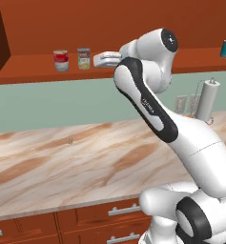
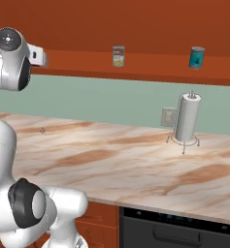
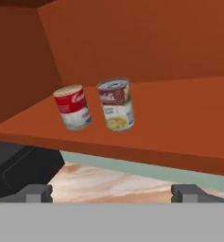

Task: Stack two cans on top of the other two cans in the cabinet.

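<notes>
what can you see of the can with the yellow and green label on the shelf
The yellow-and-green can is a small metal tin with silver rims and a paper label: a dark red band on top, pale yellow and green below. It stands upright on the reddish-brown cabinet ledge, just right of the red-and-white can, close beside it with a narrow gap between them. Nothing is stacked on it. The open claw is short of it, not touching.

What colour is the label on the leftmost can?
Red over white on the leftmost can; clearest in the hand view.
</notes>
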{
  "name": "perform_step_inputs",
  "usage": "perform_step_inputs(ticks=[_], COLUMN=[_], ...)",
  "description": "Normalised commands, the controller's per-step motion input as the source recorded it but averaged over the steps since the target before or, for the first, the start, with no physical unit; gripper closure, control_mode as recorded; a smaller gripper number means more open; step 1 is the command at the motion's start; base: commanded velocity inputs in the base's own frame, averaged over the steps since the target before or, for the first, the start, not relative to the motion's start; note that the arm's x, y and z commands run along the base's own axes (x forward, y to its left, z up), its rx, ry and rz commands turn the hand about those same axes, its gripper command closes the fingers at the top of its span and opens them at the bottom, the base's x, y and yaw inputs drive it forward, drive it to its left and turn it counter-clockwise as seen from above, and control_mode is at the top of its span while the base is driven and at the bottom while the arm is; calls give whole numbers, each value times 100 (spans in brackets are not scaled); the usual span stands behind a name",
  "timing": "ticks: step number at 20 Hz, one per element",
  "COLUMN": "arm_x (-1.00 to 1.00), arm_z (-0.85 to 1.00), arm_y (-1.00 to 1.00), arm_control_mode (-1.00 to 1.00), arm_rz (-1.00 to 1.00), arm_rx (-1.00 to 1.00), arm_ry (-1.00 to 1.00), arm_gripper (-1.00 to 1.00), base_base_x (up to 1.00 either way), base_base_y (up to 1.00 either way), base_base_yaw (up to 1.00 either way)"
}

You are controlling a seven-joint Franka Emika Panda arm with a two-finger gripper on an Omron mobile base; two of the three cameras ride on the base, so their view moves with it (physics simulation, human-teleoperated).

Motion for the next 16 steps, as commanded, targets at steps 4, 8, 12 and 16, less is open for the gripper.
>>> perform_step_inputs(ticks=[4,8,12,16], arm_x=[33,39,45,38], arm_z=[0,0,0,-7], arm_y=[11,22,24,18], arm_control_mode=[-100,-100,-100,-100], arm_rz=[21,10,1,0], arm_rx=[-2,-9,-13,-13], arm_ry=[0,0,3,2], arm_gripper=[-100,-100,-100,-100], base_base_x=[0,0,0,0], base_base_y=[0,0,0,0], base_base_yaw=[0,0,0,0])
